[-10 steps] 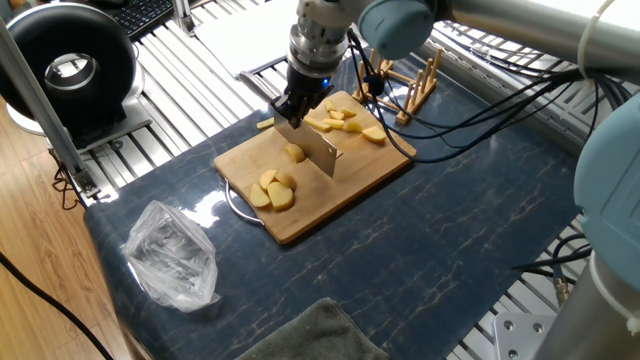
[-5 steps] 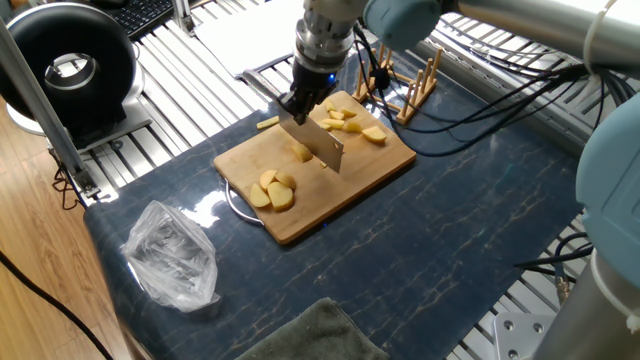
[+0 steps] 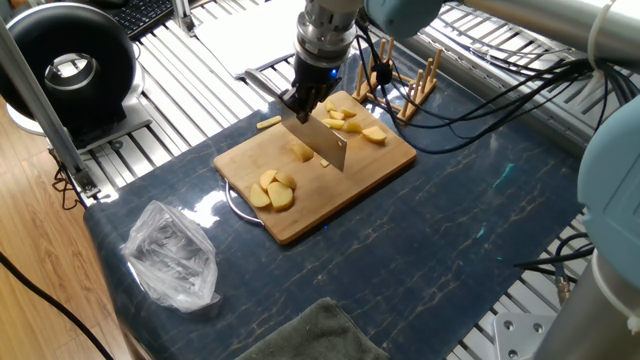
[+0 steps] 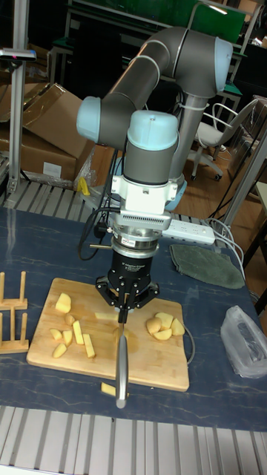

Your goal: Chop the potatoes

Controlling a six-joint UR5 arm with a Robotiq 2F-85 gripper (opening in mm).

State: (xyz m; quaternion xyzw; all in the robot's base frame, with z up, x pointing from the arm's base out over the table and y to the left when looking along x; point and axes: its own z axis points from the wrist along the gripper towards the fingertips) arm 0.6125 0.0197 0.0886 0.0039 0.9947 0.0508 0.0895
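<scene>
A bamboo board point(image 3: 335, 195) lies on the dark blue mat. Potatoes lie on it in groups: rounded pieces at the near left point(image 3: 272, 190), one small piece point(image 3: 302, 152) right beside the blade, and wedges and sticks at the far end point(image 3: 350, 122). One stick point(image 3: 268, 122) lies off the board. My gripper point(image 3: 302, 103) is shut on a knife point(image 3: 328, 150), blade down over the board's middle. In the tall fixed view the gripper point(image 4: 126, 299) holds the knife point(image 4: 121, 364) edge-on above the board point(image 4: 152, 364), with potatoes on the left point(image 4: 70, 334) and on the right point(image 4: 165, 325).
A crumpled clear plastic bag point(image 3: 170, 255) lies on the mat at the near left, and a grey-green towel point(image 3: 310, 335) at the front edge. A wooden rack point(image 3: 405, 85) stands behind the board, among cables. A black round device point(image 3: 65, 65) sits at the far left.
The gripper and knife have shifted slightly right and away along the board. The small potato piece by the blade now sits a little further right.
</scene>
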